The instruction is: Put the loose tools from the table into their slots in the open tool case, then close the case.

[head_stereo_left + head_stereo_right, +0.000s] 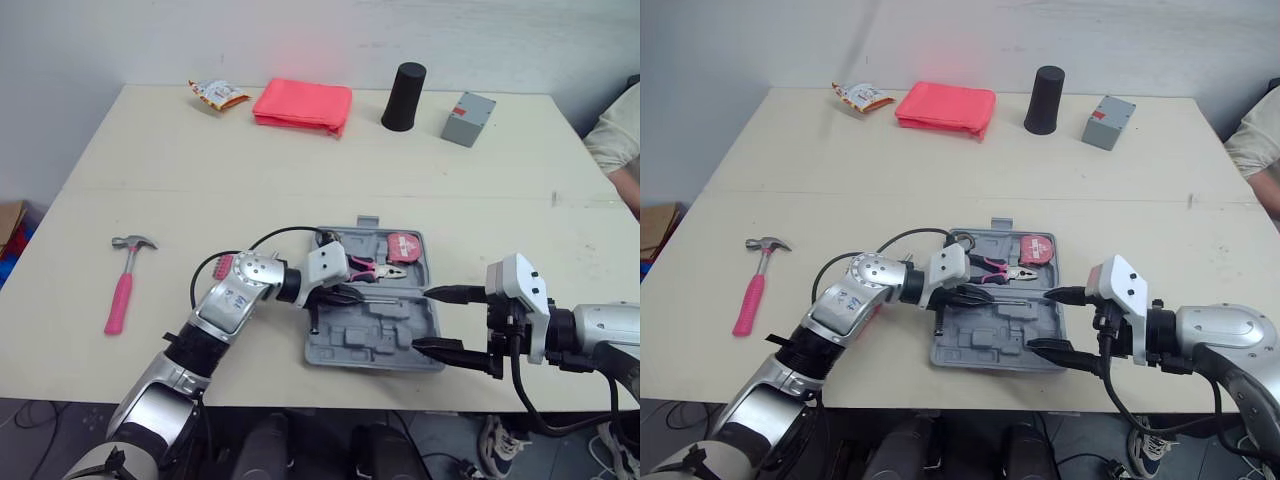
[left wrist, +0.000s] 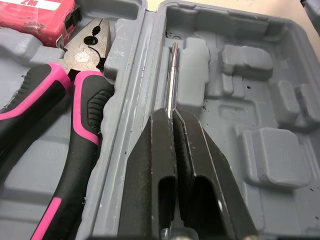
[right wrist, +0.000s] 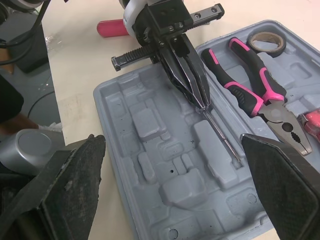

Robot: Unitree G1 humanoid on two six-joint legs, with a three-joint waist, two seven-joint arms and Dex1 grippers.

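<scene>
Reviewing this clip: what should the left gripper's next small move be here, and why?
Probably ease the screwdriver down a touch and release it. The left gripper is shut on its thin metal shaft, which appears to lie along the groove in the near half of the tool case, beside a raised block. The hammer lies loose on the table, likely the next thing to fetch.

We're in a bare, lab-like test room: plain white wall, big pale wooden table, brown cardboard box.
</scene>
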